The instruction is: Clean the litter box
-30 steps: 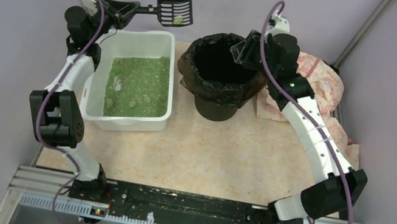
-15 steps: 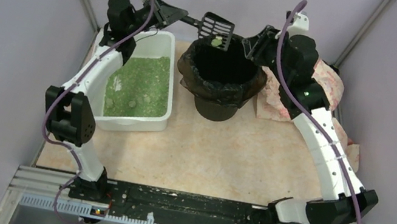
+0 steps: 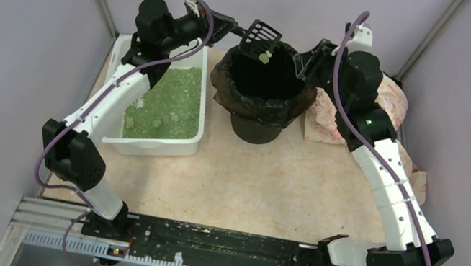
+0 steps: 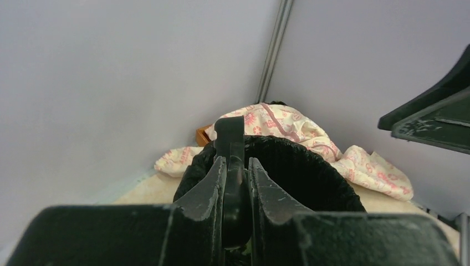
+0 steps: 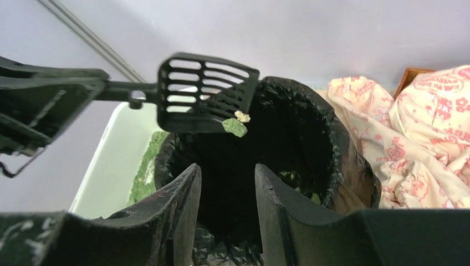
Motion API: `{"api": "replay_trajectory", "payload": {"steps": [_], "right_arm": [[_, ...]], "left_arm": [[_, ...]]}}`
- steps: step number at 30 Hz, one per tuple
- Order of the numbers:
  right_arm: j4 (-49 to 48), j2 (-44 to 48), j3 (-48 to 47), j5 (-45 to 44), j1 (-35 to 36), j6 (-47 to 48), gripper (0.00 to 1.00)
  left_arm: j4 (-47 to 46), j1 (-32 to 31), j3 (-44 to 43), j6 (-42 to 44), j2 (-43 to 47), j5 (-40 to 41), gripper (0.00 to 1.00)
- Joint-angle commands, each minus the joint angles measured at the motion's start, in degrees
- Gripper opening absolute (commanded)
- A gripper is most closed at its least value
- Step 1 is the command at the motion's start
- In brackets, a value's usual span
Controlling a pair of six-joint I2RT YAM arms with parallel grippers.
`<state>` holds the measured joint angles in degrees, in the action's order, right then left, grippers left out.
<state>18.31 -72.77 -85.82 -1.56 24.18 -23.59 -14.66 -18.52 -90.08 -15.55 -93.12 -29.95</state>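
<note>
Left gripper squeezes one black plastic scoop with two clumps above one round black-bagged bin; right gripper beside it half open, empty.

- You have a white litter box holding green litter.
- Your scoop is black and slotted, with a green clump on its lip.
- The bin is lined in black.
- The cloth is cream with a pink print.
- The table is mottled beige.
</note>
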Motion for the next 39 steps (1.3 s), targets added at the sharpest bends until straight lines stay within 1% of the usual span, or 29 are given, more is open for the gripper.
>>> {"api": "replay_trajectory", "payload": {"steps": [1, 8, 11, 13, 15, 16, 18, 21, 24, 28, 32, 35, 37, 39], "right_arm": [[-1.35, 1.93, 0.69, 0.02, -0.77, -0.45, 0.41], [-1.00, 1.22, -0.27, 0.30, -0.90, -1.31, 0.41], [-1.33, 2.17, 1.04, -0.03, -0.89, -2.12, 0.41], [-1.26, 2.78, 1.94, -0.40, -0.89, -2.63, 0.41], [-1.05, 3.21, 2.76, -0.88, -0.89, -2.92, 0.41], [-0.89, 3.39, 2.90, -1.18, -0.89, -2.94, 0.41], [-0.63, 3.67, 3.11, -1.84, -0.89, -2.95, 0.41], [0.10, 4.03, 3.14, -3.00, -0.89, -3.12, 0.41], [0.43, 5.60, 4.39, -4.41, -0.89, -3.55, 0.41], [2.09, 7.47, 5.63, -6.04, -0.88, -3.35, 0.41], [2.77, 8.18, 6.13, -6.87, -0.89, -3.06, 0.41], [2.97, 7.73, 5.87, -6.74, -0.89, -2.89, 0.41], [2.91, 7.46, 5.84, -6.50, -0.89, -2.87, 0.41], [2.61, 7.46, 6.11, -5.95, -0.89, -2.86, 0.41]], "left_arm": [[2.82, -1.81, -2.83, 11.05, 2.74, 0.88, 0.00], [5.45, -2.59, -2.99, 15.01, 4.40, 1.42, 0.00], [5.89, -2.65, -3.53, 14.98, 4.40, 1.52, 0.00], [5.34, -2.54, -3.67, 13.50, 4.34, 1.31, 0.00], [2.77, -2.11, -3.09, 9.20, 4.60, 1.70, 0.00], [0.20, -1.49, -2.40, 5.72, 4.79, 1.64, 0.00], [-6.11, 0.55, -0.76, -2.87, 4.89, 0.82, 0.00], [-16.22, 4.05, -0.03, -17.31, 2.61, -2.49, 0.00], [-22.32, 6.26, -0.35, -27.02, -0.19, -4.09, 0.00], [-26.17, 9.89, 3.90, -34.66, 0.25, 0.09, 0.00], [-23.54, 16.00, 8.92, -38.59, 2.86, 5.81, 0.00], [-24.09, 22.40, 12.87, -43.83, 4.55, 7.55, 0.00], [-24.79, 25.04, 15.57, -47.13, 5.50, 8.65, 0.00], [-24.68, 26.73, 17.93, -48.30, 6.26, 9.12, 0.00]]}}
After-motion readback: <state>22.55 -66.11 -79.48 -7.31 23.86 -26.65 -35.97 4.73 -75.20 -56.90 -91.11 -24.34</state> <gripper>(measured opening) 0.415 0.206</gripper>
